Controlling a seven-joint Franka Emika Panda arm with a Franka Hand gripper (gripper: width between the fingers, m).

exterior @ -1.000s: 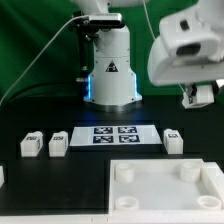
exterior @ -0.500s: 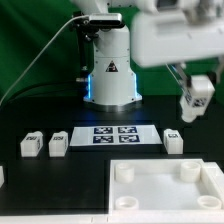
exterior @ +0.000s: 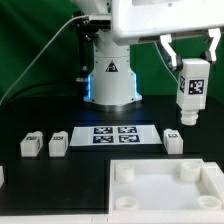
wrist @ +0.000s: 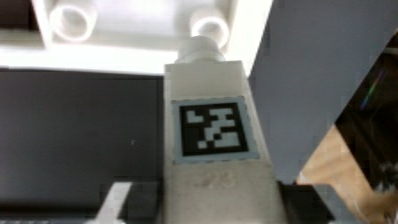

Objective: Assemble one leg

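Observation:
My gripper [exterior: 190, 55] is shut on a leg [exterior: 190, 92], a white oblong block with a black-and-white tag on its face. I hold it upright in the air at the exterior view's right, above the table. In the wrist view the leg [wrist: 217, 120] runs out from between my fingers [wrist: 128, 202], its peg end pointing toward the large white tray-like piece [wrist: 134, 22] with round sockets. Three more legs lie on the black table: two at the left [exterior: 30, 144] [exterior: 58, 144] and one at the right [exterior: 174, 141].
The marker board [exterior: 113, 134] lies flat in the middle of the table. The large white tray-like piece [exterior: 165, 187] with corner sockets fills the front right. The robot base [exterior: 110, 75] stands behind the board.
The arm has swung so that the held leg turned from tilted to upright and rose. The gripper body moved toward the exterior view's left and up.

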